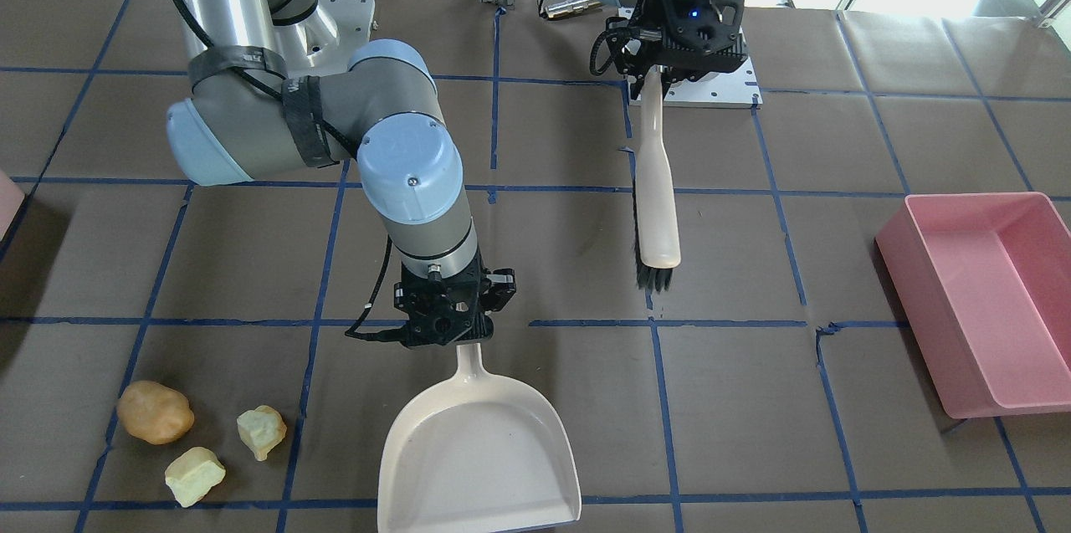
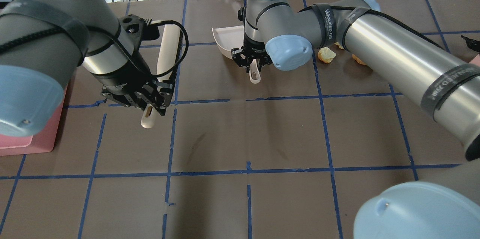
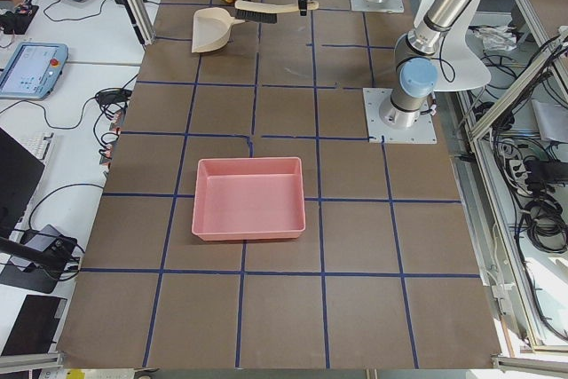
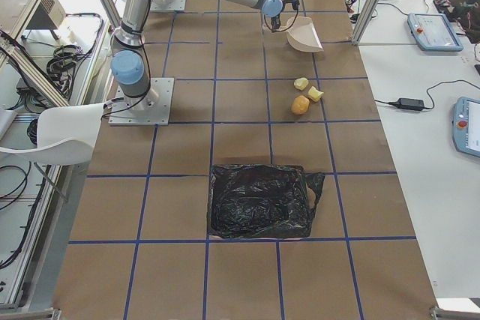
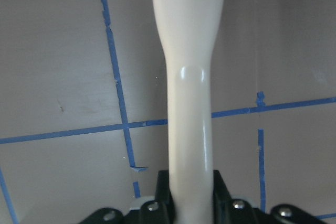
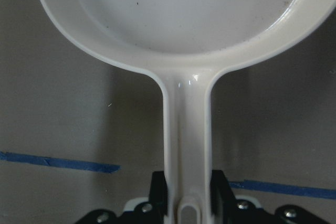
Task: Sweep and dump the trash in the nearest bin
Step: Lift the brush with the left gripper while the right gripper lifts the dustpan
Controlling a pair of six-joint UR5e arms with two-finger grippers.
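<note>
While the brown-papered counter (image 1: 837, 140) with its blue tape grid carries everything, the large pink tub (image 1: 979, 290) sits on the robot's left side. The cream dustpan (image 1: 477, 458) points its mouth away from the robot, and the right claw (image 1: 458, 336) is clamped on its handle. The left claw (image 1: 654, 77) grips the handle of the cream brush (image 1: 657, 198), dark bristles at the far end. The trash lies farther right, apart from the pan: an orange-brown lump (image 1: 155, 412) and two pale chunks (image 1: 261, 431) (image 1: 194, 476), close together. The bin (image 1: 7, 207) shows only a corner at the right edge.
</note>
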